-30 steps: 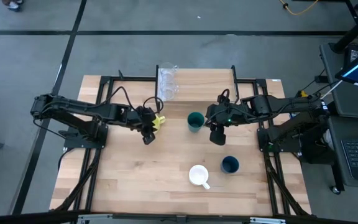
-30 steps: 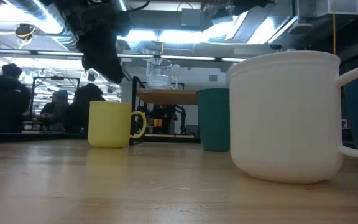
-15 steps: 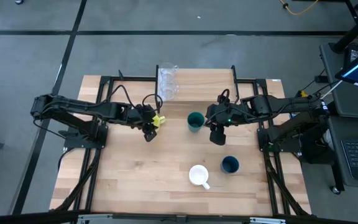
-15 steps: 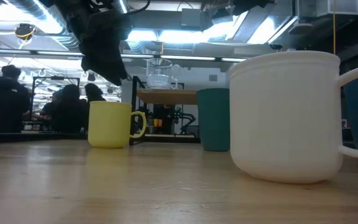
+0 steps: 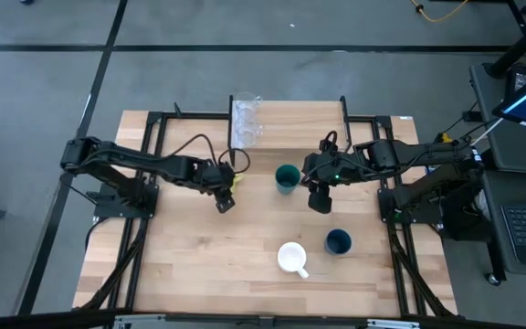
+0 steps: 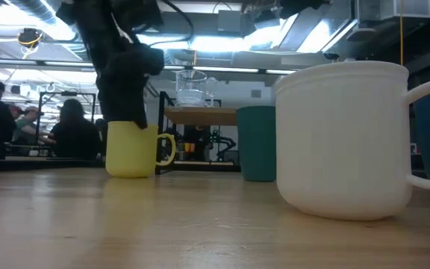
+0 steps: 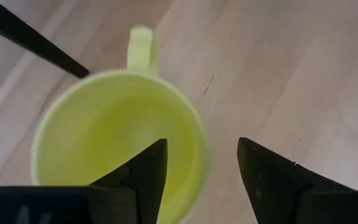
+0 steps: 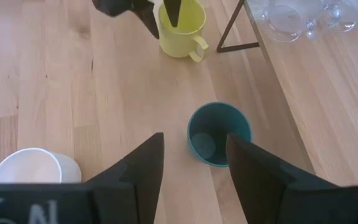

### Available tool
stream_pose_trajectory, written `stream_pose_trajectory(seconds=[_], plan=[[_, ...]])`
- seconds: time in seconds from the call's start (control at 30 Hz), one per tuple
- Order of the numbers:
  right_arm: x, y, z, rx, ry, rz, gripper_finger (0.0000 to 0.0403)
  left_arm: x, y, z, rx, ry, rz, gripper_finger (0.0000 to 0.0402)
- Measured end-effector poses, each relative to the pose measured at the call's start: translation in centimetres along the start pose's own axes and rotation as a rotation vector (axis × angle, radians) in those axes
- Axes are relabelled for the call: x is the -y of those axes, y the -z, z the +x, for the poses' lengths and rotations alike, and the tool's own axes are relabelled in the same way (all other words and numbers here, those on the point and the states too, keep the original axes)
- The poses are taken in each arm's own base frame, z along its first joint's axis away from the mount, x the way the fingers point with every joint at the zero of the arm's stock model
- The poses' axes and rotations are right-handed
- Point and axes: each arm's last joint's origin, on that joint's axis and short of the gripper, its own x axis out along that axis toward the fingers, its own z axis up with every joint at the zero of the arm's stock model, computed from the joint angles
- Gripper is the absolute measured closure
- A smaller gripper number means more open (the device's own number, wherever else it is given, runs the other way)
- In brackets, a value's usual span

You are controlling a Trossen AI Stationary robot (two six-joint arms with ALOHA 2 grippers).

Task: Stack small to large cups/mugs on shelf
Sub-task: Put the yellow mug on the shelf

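Observation:
The yellow mug (image 5: 236, 177) stands upright on the table, left of the teal-green cup (image 5: 287, 178). My left gripper (image 7: 201, 146) is open and points down at the mug's rim (image 7: 199, 140). One finger is over the hollow and one outside, and neither shows touching. My right gripper (image 5: 313, 187) is open and empty, above the table just right of the teal-green cup (image 8: 219, 134). The white mug (image 5: 291, 258) and dark blue cup (image 5: 338, 241) stand nearer the front. Clear glasses (image 5: 247, 119) stand on the shelf (image 5: 299, 123).
The shelf's black legs (image 8: 232, 31) stand just beyond the yellow mug (image 8: 179, 25). In the low view the white mug (image 6: 346, 138) fills the foreground. People show in the room behind the table (image 6: 73, 131). Bare wood lies at the table's near left (image 5: 172, 256).
My left gripper has come down and a little toward the table's right. It has tipped more upright, and its fingers now stand at the yellow mug's rim. The mug has stayed in place. My right arm has kept still.

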Motion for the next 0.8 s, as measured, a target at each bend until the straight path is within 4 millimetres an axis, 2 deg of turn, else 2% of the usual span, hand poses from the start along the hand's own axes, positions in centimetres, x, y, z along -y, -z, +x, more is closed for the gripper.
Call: stream_pose_trajectory(seconds=[0.23, 0.4, 0.53, 0.7, 0.8], plan=[[0.0, 0.0, 0.0, 0.000, 0.000, 0.000, 0.0226, 0.2, 0.3, 1.8, -0.059, -0.035, 0.014, 0.0213], [0.0, 0.0, 0.0, 0.000, 0.000, -0.001, 0.0226, 0.2, 0.4, 2.2, -0.076, -0.045, 0.017, 0.0224], [0.0, 0.0, 0.0, 0.000, 0.000, -0.001, 0.0226, 0.3, 0.5, 2.2, -0.079, -0.036, -0.001, 0.0273], [0.0, 0.0, 0.0, 0.000, 0.001, -0.002, 0.0226, 0.9, 0.8, 2.0, -0.084, -0.017, 0.008, 0.0379], [0.0, 0.0, 0.0, -0.003, 0.001, -0.001, 0.0226, 1.8, 0.5, 1.4, -0.077, 0.018, 0.026, 0.0388]])
